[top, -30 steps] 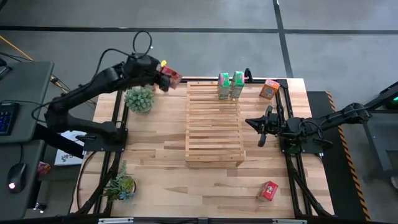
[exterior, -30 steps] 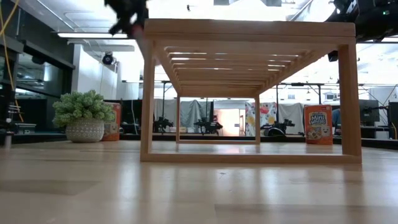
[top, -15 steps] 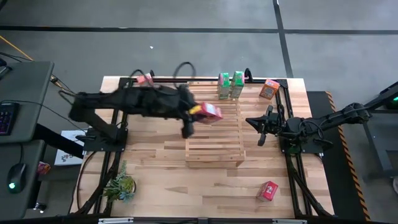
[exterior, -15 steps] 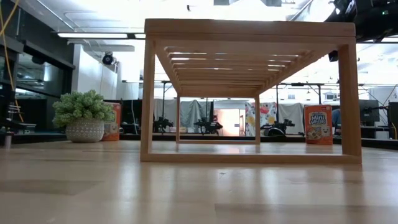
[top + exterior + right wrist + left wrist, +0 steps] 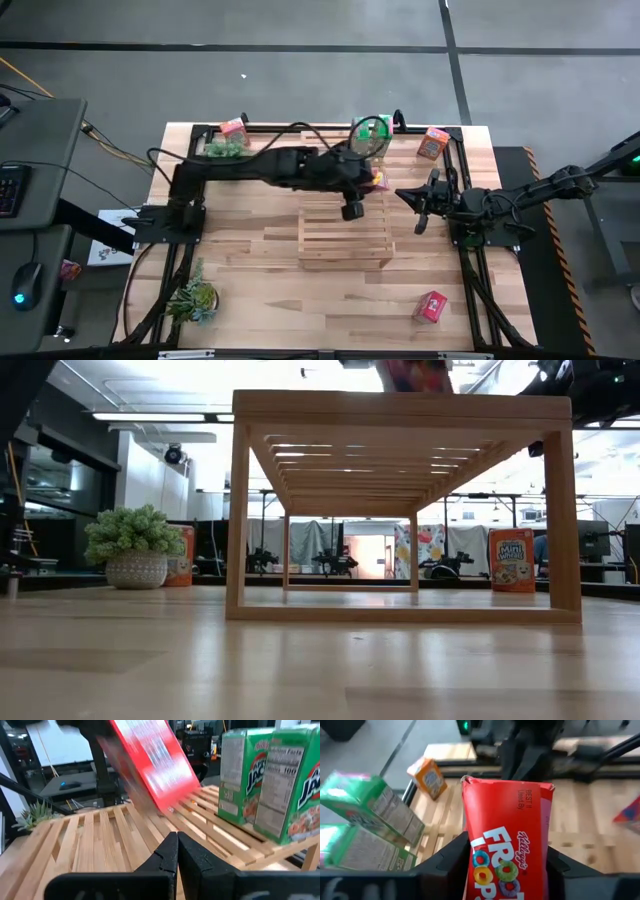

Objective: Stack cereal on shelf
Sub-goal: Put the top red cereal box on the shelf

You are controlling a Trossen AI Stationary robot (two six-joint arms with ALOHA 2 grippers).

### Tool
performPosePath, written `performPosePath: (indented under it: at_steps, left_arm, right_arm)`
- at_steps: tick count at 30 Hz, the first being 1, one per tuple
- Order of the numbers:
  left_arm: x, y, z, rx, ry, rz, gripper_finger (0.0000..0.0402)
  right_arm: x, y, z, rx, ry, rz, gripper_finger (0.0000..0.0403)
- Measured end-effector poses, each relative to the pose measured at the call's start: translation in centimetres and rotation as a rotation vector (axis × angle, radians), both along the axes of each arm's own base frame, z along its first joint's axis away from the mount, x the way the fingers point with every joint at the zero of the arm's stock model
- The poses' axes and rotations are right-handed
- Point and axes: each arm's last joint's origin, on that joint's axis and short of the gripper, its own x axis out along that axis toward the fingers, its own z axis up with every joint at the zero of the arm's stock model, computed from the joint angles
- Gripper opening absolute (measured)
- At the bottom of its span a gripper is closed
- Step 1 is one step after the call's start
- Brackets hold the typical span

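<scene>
My left gripper reaches over the far part of the slatted wooden shelf, shut on a red cereal box. That box also shows in the right wrist view and at the top of the low view. Two green cereal boxes stand upright on the shelf's far end, just beyond it. An orange box lies on the table at the far right. My right gripper is shut and empty beside the shelf's right side. My left gripper pinches the red box by its two narrow long sides, one finger on each side, the printed face toward the wrist camera. The box's top end points away from the wrist. The box is tilted over the slats; whether its lower corner touches them I cannot tell.
Another red box lies on the table near the front right. A small box and a plant stand at the far left, a second plant at the near left. The shelf's near half is bare slats.
My left gripper has swung from the table's far left corner toward the right, over the shelf, carrying the red box to just in front of the green boxes. The box has moved right in the low view to above the shelf's top.
</scene>
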Motion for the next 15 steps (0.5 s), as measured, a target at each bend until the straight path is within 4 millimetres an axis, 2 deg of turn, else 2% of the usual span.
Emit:
performPosePath:
  at_steps: [8,15]
  left_arm:
    - [2.0,1.8,-3.1,-0.001,0.062,0.04,0.0156]
    - [2.2,3.1,-3.5,0.007,0.044,0.062,0.0157]
  right_arm:
    - [0.0,0.0,0.9,-0.034,-0.074,-0.001,0.0]
    - [-0.1,0.0,1.4,-0.047,-0.114,0.001,0.0]
